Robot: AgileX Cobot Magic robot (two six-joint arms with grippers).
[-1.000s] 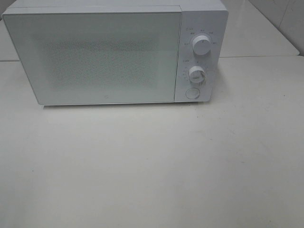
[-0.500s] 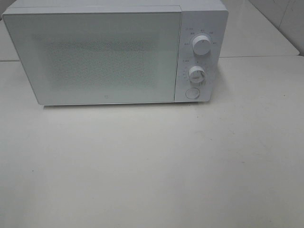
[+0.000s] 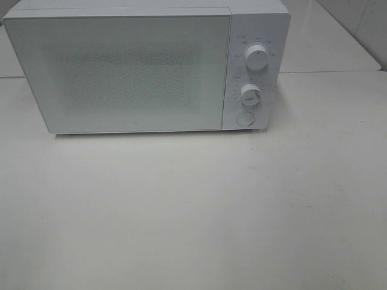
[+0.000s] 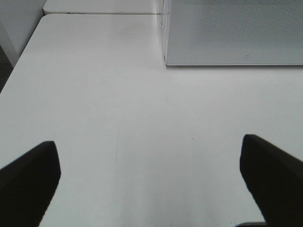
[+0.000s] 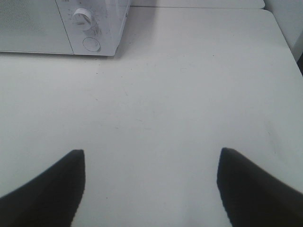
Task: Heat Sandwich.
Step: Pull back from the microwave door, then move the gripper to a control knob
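Observation:
A white microwave (image 3: 145, 66) stands at the back of the white table (image 3: 193, 211) with its door shut. It has two round knobs (image 3: 257, 58) and a round button (image 3: 245, 118) on its right panel. The sandwich is out of view, and I cannot see through the door. Neither arm shows in the exterior view. My left gripper (image 4: 149, 177) is open and empty over bare table, with the microwave's door corner (image 4: 232, 33) ahead. My right gripper (image 5: 151, 182) is open and empty, with the microwave's control panel (image 5: 90, 23) ahead.
A second white table surface (image 3: 326, 42) lies behind the microwave at the right. The table's edge (image 4: 14, 71) shows in the left wrist view, and its other edge (image 5: 289, 42) shows in the right wrist view.

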